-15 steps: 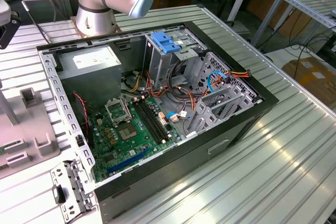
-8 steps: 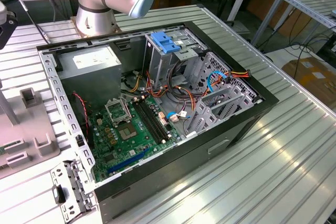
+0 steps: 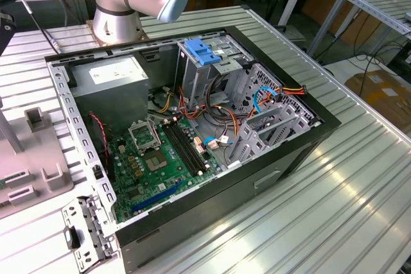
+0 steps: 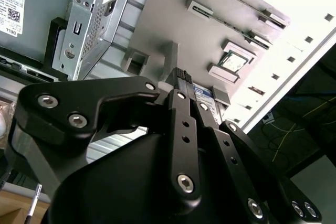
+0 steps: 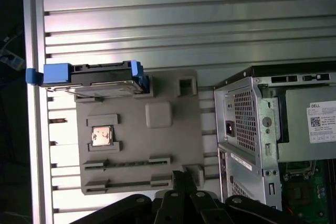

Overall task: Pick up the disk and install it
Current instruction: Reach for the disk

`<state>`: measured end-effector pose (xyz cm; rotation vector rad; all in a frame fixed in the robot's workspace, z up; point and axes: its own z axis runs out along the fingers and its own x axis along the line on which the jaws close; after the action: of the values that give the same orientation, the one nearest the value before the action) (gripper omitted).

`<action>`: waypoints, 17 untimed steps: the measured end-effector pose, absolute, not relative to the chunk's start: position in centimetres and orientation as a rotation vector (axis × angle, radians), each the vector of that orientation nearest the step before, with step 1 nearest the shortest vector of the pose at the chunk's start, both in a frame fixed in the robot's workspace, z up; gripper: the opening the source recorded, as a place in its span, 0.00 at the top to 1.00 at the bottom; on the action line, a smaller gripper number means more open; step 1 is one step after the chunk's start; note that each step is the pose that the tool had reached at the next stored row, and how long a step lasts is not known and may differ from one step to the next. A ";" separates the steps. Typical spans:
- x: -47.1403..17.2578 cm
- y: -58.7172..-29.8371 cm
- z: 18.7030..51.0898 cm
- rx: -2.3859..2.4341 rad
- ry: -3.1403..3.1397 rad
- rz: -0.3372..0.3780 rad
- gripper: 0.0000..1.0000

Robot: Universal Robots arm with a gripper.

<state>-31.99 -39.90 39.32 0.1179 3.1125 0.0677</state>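
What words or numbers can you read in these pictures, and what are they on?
White label on the grey metal box: tiny print and a square code, too small to read.
Pale sticker on the computer case: too small to read.
The disk: no readable print on it.

Slatted table [image 3: 334,178] — computer case [image 3: 192,215] (open), grey tray [image 5: 136,145]

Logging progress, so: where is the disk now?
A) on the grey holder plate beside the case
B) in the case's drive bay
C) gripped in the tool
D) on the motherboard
A: in the first wrist view the disk sits on the grey holder plate, apart from the tool and outside the case.
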 end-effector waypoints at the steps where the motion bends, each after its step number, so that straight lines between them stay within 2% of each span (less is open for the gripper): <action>1: -32.0 -39.9 39.3 0.118 3.113 0.068 0.89; 17: -32.9 -39.9 39.3 0.118 3.112 0.068 0.89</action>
<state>-32.90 -39.90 39.32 0.1179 3.1125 0.0678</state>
